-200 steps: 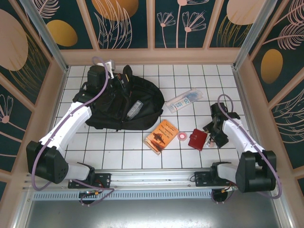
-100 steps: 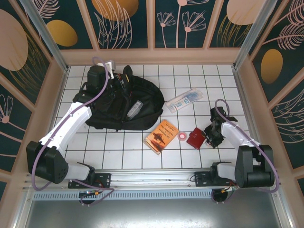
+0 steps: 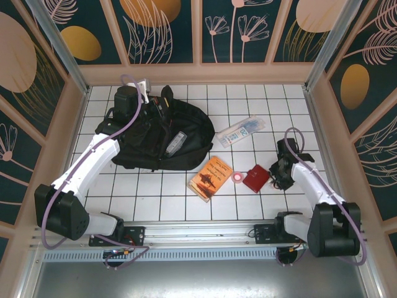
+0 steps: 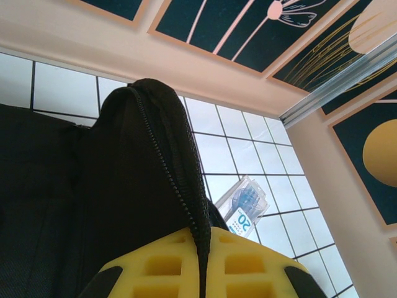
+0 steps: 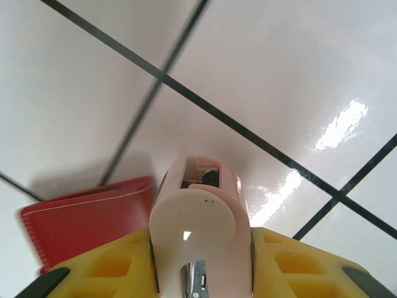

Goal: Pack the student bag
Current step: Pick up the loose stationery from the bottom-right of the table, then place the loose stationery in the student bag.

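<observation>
Left claw (image 4: 200,245) pinches the large black fabric student bag (image 3: 186,133) at its zipper edge; right claw (image 5: 201,248) clamps a pale-pink rounded object (image 5: 198,205) beside a flat dark-red wallet (image 3: 255,179).

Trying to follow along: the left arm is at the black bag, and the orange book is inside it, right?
No: the orange book lies outside the student bag, on the white tiles beside it; the top external view shows this. The left arm part is right.
</observation>
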`<state>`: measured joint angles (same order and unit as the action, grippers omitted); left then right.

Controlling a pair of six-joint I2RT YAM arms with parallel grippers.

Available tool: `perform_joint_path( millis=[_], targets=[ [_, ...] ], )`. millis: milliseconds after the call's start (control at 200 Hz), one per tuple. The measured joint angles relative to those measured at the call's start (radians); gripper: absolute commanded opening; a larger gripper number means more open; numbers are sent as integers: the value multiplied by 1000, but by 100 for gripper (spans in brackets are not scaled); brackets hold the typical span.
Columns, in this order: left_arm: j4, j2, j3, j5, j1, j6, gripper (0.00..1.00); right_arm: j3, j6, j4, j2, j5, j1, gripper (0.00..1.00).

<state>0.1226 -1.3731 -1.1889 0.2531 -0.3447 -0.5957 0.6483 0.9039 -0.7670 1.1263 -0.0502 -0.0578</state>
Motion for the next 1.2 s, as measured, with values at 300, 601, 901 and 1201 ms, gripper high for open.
perform_joint_path(
  millis=[300, 601, 901, 1201],
  targets=[
    [0, 0, 0, 9, 0, 0, 0, 87, -27, -6, -83, 4, -123, 34],
    [1, 0, 0, 39, 0, 2, 0, 350, -42, 104, 99, 74, -388, 35],
    [19, 0, -19, 108, 4, 4, 0, 806, -56, 249, 489, 207, -541, 34],
    [54, 0, -126, 150, 5, -1, 0, 1196, -5, 301, 943, 359, -645, 34]
  ],
)
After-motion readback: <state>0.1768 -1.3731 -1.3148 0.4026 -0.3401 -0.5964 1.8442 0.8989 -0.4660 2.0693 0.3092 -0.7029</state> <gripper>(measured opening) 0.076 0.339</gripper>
